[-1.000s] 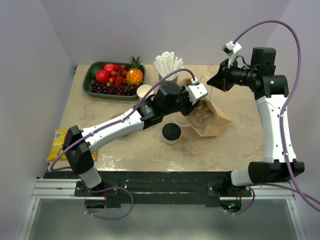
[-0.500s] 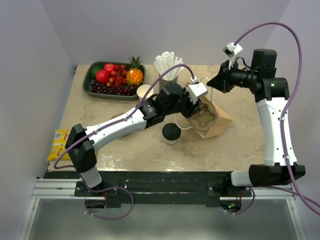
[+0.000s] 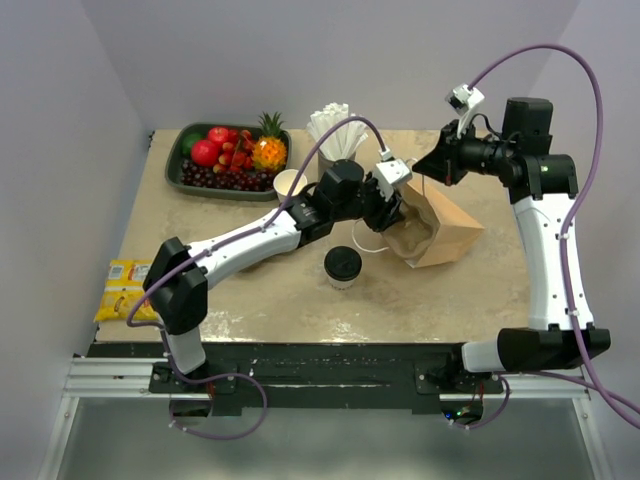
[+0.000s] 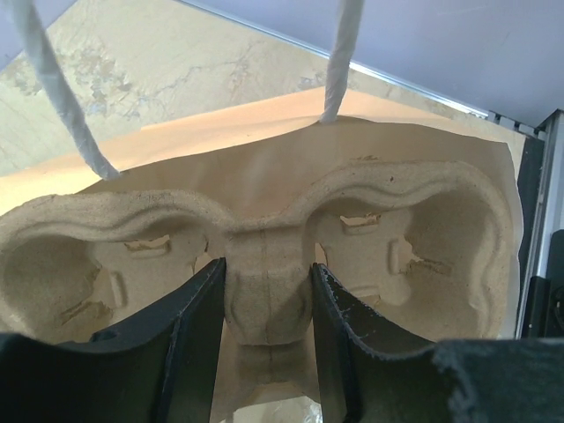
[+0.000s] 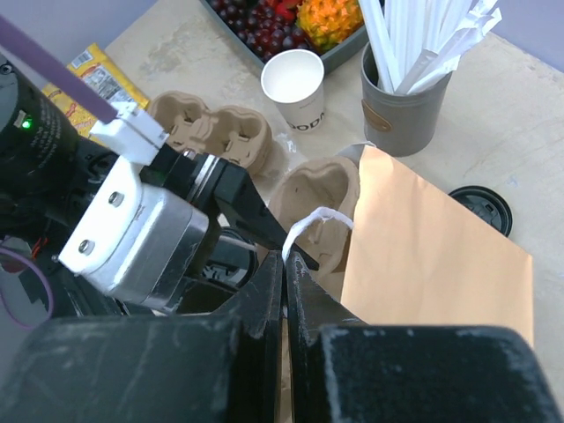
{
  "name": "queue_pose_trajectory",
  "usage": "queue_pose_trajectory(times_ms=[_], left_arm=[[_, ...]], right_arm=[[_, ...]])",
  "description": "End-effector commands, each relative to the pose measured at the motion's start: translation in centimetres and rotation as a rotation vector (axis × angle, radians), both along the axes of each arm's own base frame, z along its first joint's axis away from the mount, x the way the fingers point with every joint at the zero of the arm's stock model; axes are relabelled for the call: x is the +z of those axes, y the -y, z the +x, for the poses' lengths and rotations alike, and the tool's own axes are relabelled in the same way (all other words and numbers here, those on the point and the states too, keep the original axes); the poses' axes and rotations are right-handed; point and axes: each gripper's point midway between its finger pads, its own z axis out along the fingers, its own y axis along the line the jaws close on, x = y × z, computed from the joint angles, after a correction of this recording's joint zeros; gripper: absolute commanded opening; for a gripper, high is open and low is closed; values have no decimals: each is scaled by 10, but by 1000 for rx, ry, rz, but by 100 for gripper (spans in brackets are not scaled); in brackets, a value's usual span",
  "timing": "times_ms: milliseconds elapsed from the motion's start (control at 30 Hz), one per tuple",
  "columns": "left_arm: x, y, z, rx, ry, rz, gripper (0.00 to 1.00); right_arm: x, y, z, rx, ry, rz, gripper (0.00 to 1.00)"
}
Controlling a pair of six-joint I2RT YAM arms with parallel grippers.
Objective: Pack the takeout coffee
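Observation:
The takeout coffee (image 3: 342, 266), a white cup with a black lid, stands on the table just in front of my left arm, held by neither gripper. My left gripper (image 3: 392, 205) (image 4: 267, 264) is shut on the middle ridge of a brown pulp two-cup carrier (image 4: 414, 238) (image 3: 408, 238), which sits in the mouth of a brown paper bag (image 3: 455, 230) (image 4: 176, 150). Above the bag's back edge, my right gripper (image 3: 422, 165) (image 5: 285, 257) is shut on the bag's white handle (image 5: 313, 220), keeping the bag (image 5: 423, 247) open.
A fruit tray (image 3: 228, 158) sits at the back left. A grey cup of white straws (image 3: 337, 140) and an open paper cup (image 3: 288, 183) stand behind the left arm. A second pulp carrier (image 5: 211, 132) and a loose black lid (image 5: 480, 207) lie nearby. Yellow snack packets (image 3: 125, 290) lie at the table's left edge.
My left gripper has pushed the carrier down, deeper into the bag. The bag has shifted right and leans over more. The right gripper has stayed put on the handle.

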Motion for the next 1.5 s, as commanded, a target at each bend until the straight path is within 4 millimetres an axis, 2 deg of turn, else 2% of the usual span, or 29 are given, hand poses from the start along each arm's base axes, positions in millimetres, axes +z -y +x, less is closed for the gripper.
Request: queue_pose_trajectory(times_ms=[0,100,233,600,767,1133,1367,1467], left_arm=[[30,10,1,-33,-14,-120,18],[48,10,0,-38,17,-159,17],[70,15,-17,-143,47,-209,16],[51,22,-39,-279,-8,-211,13],[56,24,-50,-352,-9,-256,13],[44,23,-19,-152,-86,-272,11],[41,29,-13,-126,-142,-285,9],[44,33,-18,-160,-169,-309,9]], right_arm=[[17,-5,-6,24,41,23,0],[11,-2,-2,7,34,13,0],[8,-3,1,3,30,16,0],[16,-4,1,1,46,33,0],[17,-4,1,-5,48,43,0],[19,-1,-7,-28,65,32,0],[14,1,-10,-32,67,14,0],[15,2,-9,-35,72,13,0]])
